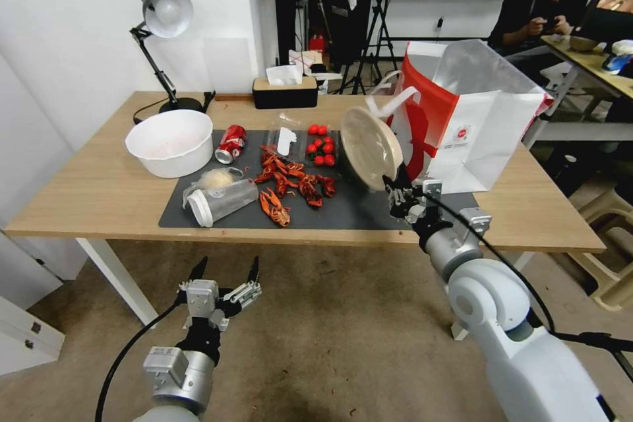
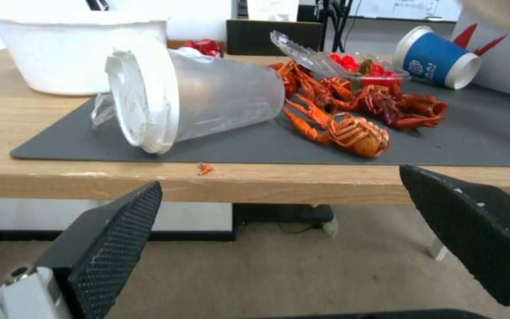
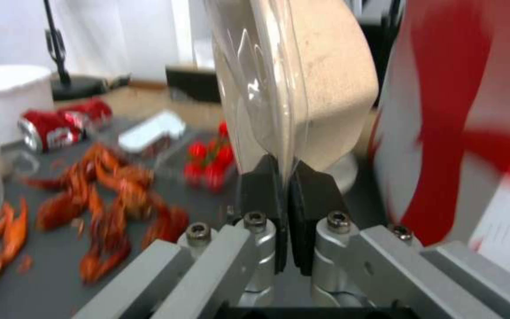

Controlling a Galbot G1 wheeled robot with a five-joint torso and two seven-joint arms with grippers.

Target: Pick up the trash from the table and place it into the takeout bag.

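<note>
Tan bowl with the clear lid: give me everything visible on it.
The round tan bowl, matte and fibrous-looking, has a clear domed plastic lid on it. It hangs tipped on edge above the dark mat, lid facing the robot's left, base toward the takeout bag close beside it. The right gripper pinches its lower rim, fingers shut on bowl and lid together. Nothing else touches it.

Right gripper (image 1: 398, 192) clamped; left gripper (image 1: 225, 271) spread, low.

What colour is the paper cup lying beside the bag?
Blue with a white rim and inside; the paper cup shows best in the left wrist view.
</note>
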